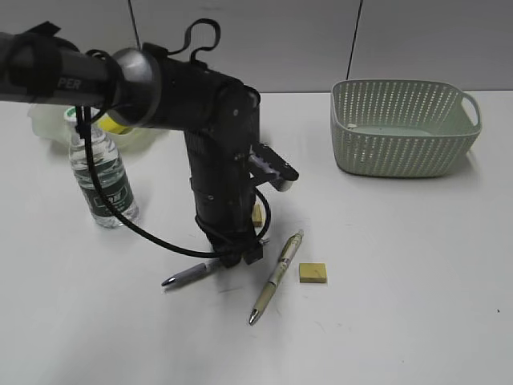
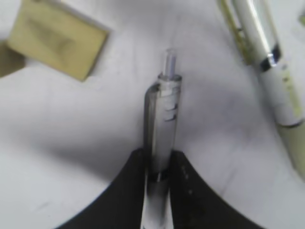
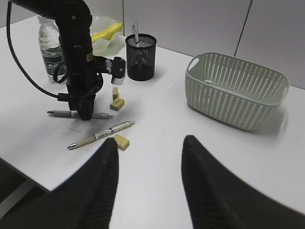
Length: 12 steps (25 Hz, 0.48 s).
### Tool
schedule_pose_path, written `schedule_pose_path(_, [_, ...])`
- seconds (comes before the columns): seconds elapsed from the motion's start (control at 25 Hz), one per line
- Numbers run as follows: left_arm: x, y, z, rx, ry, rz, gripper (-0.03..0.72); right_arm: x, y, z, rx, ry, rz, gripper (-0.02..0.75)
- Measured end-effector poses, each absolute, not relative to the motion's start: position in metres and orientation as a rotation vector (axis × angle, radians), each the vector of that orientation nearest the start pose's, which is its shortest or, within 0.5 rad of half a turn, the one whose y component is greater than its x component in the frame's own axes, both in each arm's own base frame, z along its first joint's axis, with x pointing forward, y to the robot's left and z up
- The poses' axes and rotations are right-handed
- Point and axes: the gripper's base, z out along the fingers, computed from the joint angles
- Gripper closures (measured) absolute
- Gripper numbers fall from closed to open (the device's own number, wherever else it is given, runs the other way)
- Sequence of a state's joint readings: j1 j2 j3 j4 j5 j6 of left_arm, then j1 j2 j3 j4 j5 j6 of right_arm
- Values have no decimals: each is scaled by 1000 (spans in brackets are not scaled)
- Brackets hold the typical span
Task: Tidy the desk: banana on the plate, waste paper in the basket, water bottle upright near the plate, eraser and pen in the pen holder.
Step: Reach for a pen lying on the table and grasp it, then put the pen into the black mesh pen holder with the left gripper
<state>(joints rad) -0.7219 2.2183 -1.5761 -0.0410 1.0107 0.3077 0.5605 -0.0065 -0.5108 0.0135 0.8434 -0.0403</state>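
Grey panelled wall (image 1: 280, 40) with dark seams stands behind.

On the white table (image 1: 417, 281) lie 2 pens: a grey one (image 1: 188, 275) flat beneath the left hand (image 1: 240, 255), its barrel between the closed-in fingers, and a cream one (image 1: 276, 276) at a slant just beside it. 3 small yellow erasers show, one (image 1: 313, 273) near the cream pen. The water bottle (image 1: 103, 180) stands upright by the plate (image 3: 107, 36), which holds the banana (image 3: 107, 32). The black mesh pen holder (image 3: 141, 57) already has 1 pen. The sage basket (image 1: 403, 127) sits at the far right.
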Motion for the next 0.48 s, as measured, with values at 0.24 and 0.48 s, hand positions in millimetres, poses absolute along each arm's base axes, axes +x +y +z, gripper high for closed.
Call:
schedule_pose_path(0.24, [308, -294, 173, 1436, 2695, -118, 579, -1, 1, 299, -540, 1745, 383, 381])
schedule_pose_path(0.48, [309, -294, 247, 1239, 2435, -229, 579, -1, 1, 299, -539, 1744, 383, 382])
